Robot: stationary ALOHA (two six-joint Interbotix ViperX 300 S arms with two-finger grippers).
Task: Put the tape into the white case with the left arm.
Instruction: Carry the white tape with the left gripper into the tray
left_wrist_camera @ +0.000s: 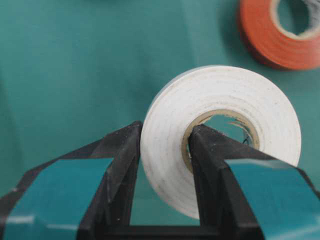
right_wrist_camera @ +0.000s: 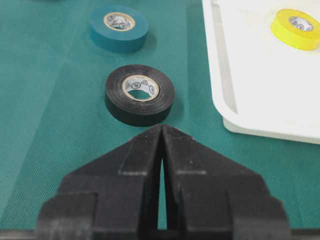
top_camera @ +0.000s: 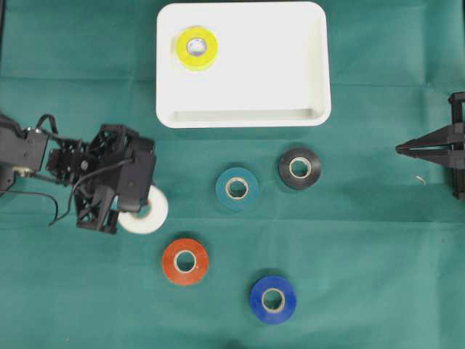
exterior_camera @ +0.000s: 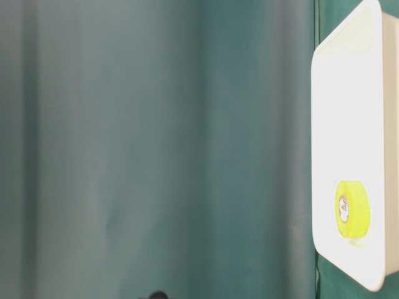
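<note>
I see my left gripper (left_wrist_camera: 162, 145) clamped on the white tape roll's (left_wrist_camera: 220, 135) wall, well short of the large white rectangular plastic case (top_camera: 243, 65); my right gripper (right_wrist_camera: 161, 135) sits closed

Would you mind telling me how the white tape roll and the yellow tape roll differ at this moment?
The white tape roll is pinched through its wall by the left tool, one finger inside its core; the yellow tape roll is untouched. The white roll is outside the white case, over the green cloth; the yellow one lies flat inside it. Both are tape rings of similar size.
</note>
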